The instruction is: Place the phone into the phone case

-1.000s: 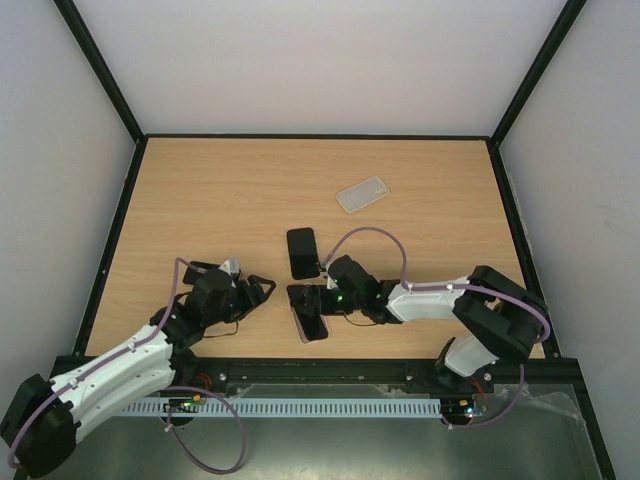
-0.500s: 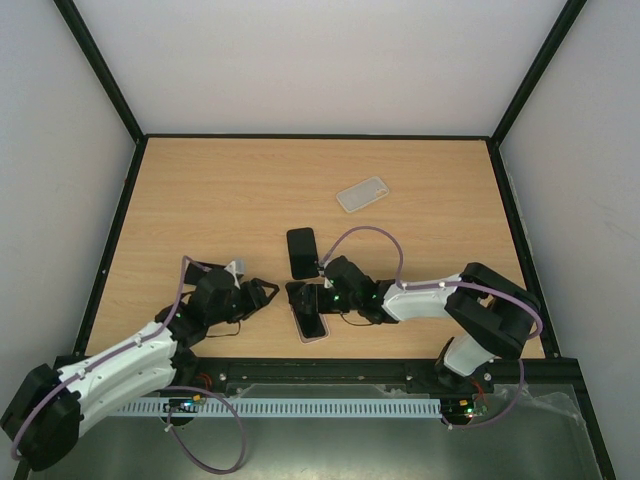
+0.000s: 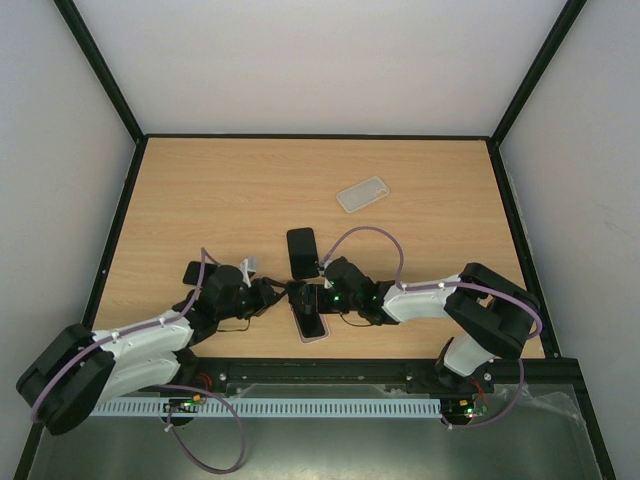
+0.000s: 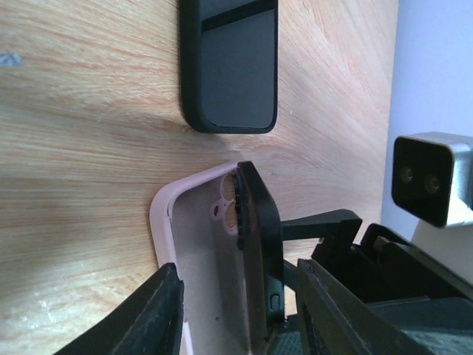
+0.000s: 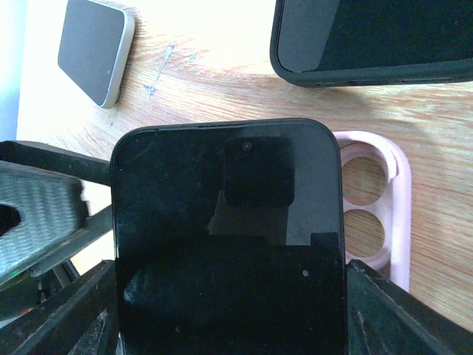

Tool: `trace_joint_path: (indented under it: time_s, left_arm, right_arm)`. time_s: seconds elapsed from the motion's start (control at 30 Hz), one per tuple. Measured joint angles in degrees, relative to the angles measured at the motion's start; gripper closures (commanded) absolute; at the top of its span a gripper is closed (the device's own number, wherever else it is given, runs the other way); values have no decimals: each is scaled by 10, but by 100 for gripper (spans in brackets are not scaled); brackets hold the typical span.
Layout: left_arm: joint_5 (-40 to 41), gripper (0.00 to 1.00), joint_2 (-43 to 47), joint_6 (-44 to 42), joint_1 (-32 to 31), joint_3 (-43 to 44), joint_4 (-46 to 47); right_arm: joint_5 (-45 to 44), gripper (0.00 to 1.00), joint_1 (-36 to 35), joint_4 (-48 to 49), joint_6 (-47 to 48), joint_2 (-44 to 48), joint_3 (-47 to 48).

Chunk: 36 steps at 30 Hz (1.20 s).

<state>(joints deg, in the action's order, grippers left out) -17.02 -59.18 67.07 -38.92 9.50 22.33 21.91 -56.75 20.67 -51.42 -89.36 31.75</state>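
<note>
Near the middle of the near edge of the wooden table, the two arms meet over a pink phone case that lies open side up on the wood. The phone, black with a dark screen, is held by the right gripper: its fingers are set wide and press on the two long sides of the phone. The phone sits over the case but not flat in it. In the left wrist view it stands tilted, with its top corner at the end of the case where the camera holes are, and in the right wrist view the pink rim and two round holes show beside it. The left gripper is about half open, and its fingers stand on either side of the near part of the case and phone. A gap shows on the phone's side, so it grips nothing. Just beyond the pink case lies a black cased phone. Well apart from it, farther and to the right, lies a clear case.
</note>
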Motion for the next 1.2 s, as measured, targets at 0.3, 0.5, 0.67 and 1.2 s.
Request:
trace_joint_path:
  time_s: [0.3, 0.5, 0.67, 1.2]
  left_arm:
    - [-3, 67, -57, 2, 0, 12, 33]
    - [-10, 87, -74, 3, -1, 19, 54]
    - [-11, 98, -78, 9, -3, 23, 66]
    - [-14, 98, -114, 4, -4, 39, 60]
  right_arm:
    - [0, 48, 0, 10, -1, 1, -5]
    - [0, 45, 0, 15, -3, 1, -8]
    - [-3, 39, 0, 16, -5, 4, -11]
    - [-25, 16, 0, -39, -17, 70, -13]
